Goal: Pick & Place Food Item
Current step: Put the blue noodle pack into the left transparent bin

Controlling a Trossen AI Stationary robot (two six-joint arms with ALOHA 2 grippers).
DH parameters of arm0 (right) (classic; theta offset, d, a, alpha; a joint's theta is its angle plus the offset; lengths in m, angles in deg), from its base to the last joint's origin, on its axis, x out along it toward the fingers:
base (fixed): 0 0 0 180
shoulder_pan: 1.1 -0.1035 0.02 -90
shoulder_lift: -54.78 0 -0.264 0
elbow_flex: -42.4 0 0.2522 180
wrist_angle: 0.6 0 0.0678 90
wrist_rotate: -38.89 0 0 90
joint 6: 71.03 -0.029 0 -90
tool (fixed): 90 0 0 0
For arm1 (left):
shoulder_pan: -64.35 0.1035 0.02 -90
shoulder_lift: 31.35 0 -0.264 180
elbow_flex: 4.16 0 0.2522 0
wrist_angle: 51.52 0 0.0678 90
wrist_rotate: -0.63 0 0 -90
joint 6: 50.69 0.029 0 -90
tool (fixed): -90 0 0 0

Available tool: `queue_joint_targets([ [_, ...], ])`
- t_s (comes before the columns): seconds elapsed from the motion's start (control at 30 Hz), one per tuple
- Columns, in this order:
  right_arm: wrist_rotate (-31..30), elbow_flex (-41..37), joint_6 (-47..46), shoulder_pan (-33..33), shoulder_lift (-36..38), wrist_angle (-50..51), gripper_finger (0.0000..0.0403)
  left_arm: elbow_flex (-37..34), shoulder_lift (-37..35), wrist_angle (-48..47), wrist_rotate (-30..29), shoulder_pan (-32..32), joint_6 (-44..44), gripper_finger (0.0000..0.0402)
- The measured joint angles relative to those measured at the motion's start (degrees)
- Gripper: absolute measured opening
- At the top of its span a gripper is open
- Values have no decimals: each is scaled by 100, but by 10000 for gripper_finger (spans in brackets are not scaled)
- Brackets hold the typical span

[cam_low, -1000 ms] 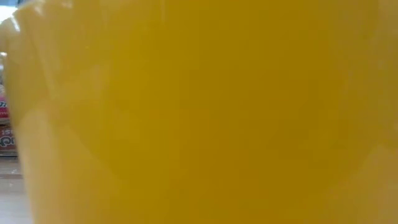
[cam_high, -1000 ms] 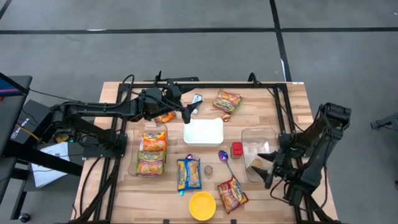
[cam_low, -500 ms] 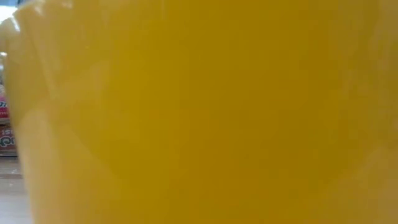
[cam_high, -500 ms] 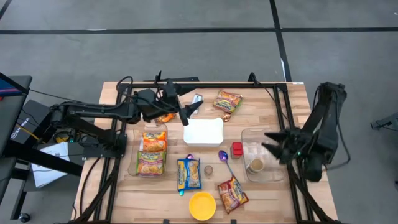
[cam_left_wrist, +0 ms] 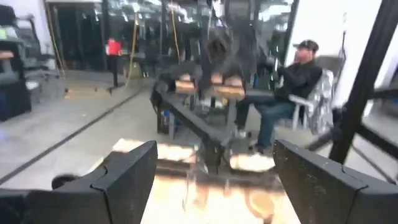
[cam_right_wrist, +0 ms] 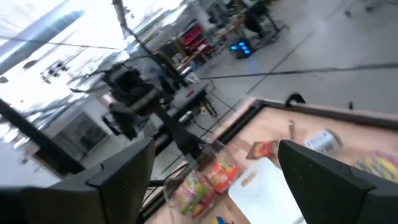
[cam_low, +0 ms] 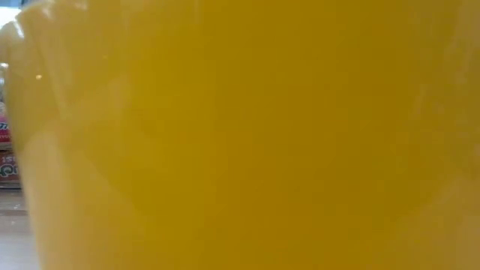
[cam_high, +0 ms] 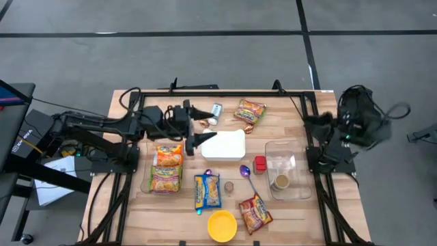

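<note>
- Lying on the wooden table (cam_high: 123,102) to the left of the small silver can (cam_high: 216,109) and the white tray (cam_high: 225,145) is the small orange snack packet (cam_high: 205,123); judging by its place, it is the likeliest food item for this pick.
- Hovering right over that packet is the left gripper (cam_high: 200,126), with its fingers spread wide and nothing between them; its own wrist view is looking out at the room, not down at the table.
- Doing this step well is likely meaning tipping the wrist down first, so that the fingers are pointing at the packet and not over it.
- Closing should be happening across the packet's narrow side, keeping one finger from pushing the can and the other from riding onto the tray's edge.
- Gripping gently is mattering here: a soft wrapper is probably crumpling or sliding rather than holding firm.
- Choosing the drop spot is open; the white tray is sitting closest, while the clear tub (cam_high: 151,186) with noodle packs and the other clear tub (cam_high: 298,193) are lying farther off.
- Moving raised over the table's right side is the right gripper (cam_right_wrist: 214,163), fingers wide and carrying nothing.
- Blocking the low view entirely is the yellow bowl (cam_high: 222,225), so height above the table is hard to judge.
</note>
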Motion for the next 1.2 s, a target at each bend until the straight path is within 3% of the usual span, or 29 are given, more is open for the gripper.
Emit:
queue_joint_targets([
  [0.2, 301, 339, 3483, 0, 58, -2544, 333, -4, -126, -1100, -14, -60, -20, 312],
  [0.4, 684, 390, 5123, 0, 51, -3861, 333, -7, -127, -2452, 246, -332, -151, 312],
  [0.6, 702, 390, 5347, 0, 51, -4110, 333, -4, -49, -2671, 302, -608, -261, 312],
  [0.87, 706, 385, 5196, 0, 21, -4171, 333, 436, 451, -3715, 598, -1025, -2189, 307],
  [1.03, 815, 383, 5151, 1, -21, -4161, 333, 525, 916, -3882, 862, -1835, -1980, 294],
  [1.2, 815, 383, 5180, 2, -21, -4171, 333, 739, 1688, -4069, 356, -2326, -1776, 288],
])
